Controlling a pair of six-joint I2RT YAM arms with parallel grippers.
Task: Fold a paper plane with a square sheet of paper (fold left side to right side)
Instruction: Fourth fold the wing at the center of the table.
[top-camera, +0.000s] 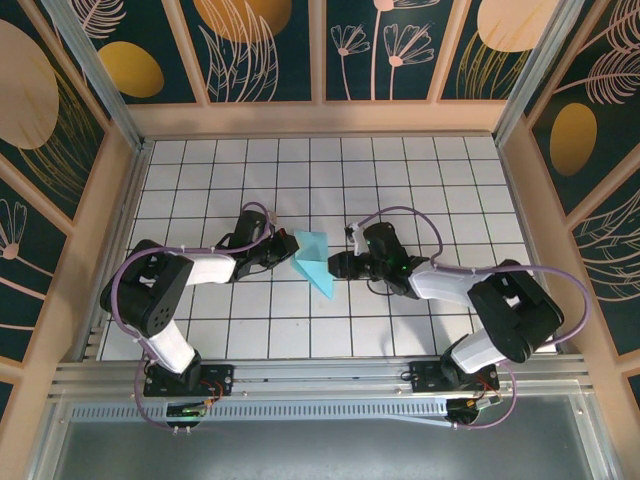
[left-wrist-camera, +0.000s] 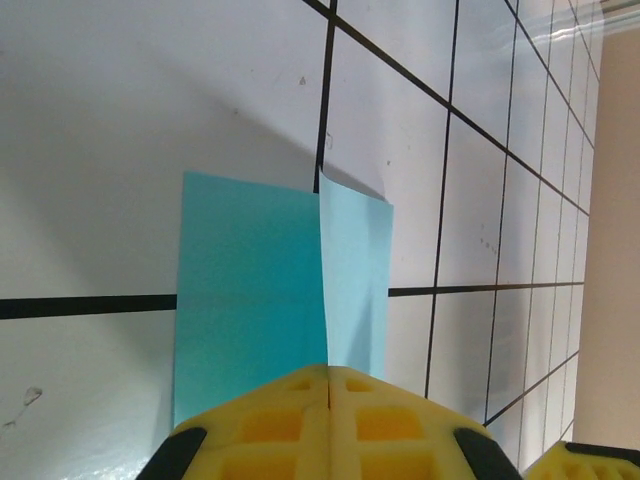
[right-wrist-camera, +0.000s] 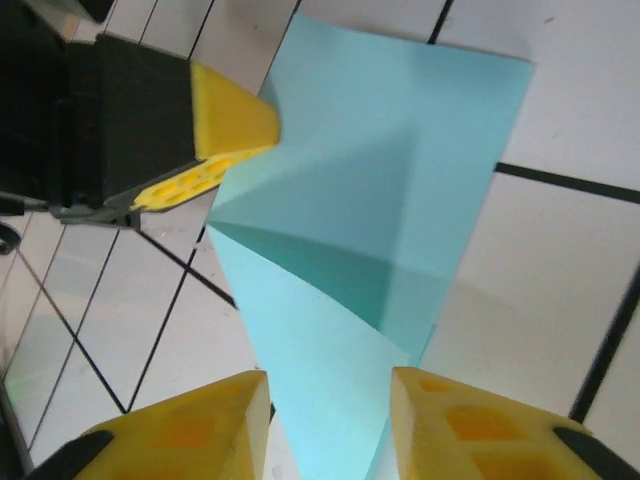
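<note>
L claw (left-wrist-camera: 328, 385) clenched on sheet (left-wrist-camera: 250, 280): thin matte turquoise paper, part-folded w/ sharp creases, jutting ahead of it. R claw (right-wrist-camera: 330, 385) opposite, released, yellow jaws astride sheet's pointed end. Glossy white black-gridded surface (top-camera: 400, 190) beneath

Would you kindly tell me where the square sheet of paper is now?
Seen from above, the square sheet of paper sits central on the table, partly folded, between the left gripper, shut on its edge, and the right gripper.
</note>
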